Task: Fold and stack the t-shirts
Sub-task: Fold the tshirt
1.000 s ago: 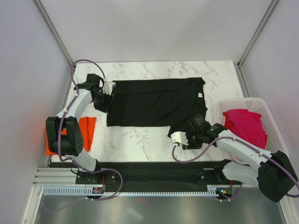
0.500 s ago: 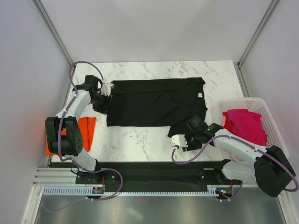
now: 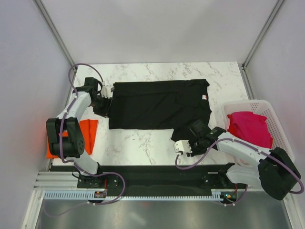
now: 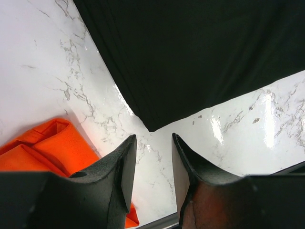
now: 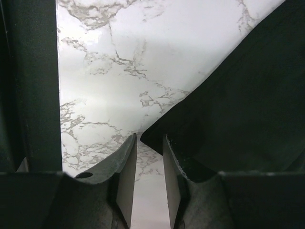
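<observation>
Black t-shirt [image 3: 157,102] is noted spread flat on the marble table [image 3: 143,143]. One corner of it is seen just ahead of the left gripper [image 4: 152,139], whose jaws are held apart over bare marble with nothing clamped. A second corner, apparently a sleeve, is seen at the very mouth of the right gripper [image 5: 147,143]. Its jaws are parted by a narrow gap, marble is visible between them, and no cloth is caught.

Orange t-shirt [image 4: 43,150], apparently folded, is found close beside the left gripper, off one finger's outer side. Magenta t-shirt [image 3: 248,128] is heaped in the white basket [image 3: 275,117], behind the right gripper.

Risks, as judged:
- The corners lie thin and flat, so marble alone may be pinched, or the cloth shoved and bunched by the fingertips.
- If only one corner is caught, the shirt may be dragged askew and the fold spoiled.
</observation>
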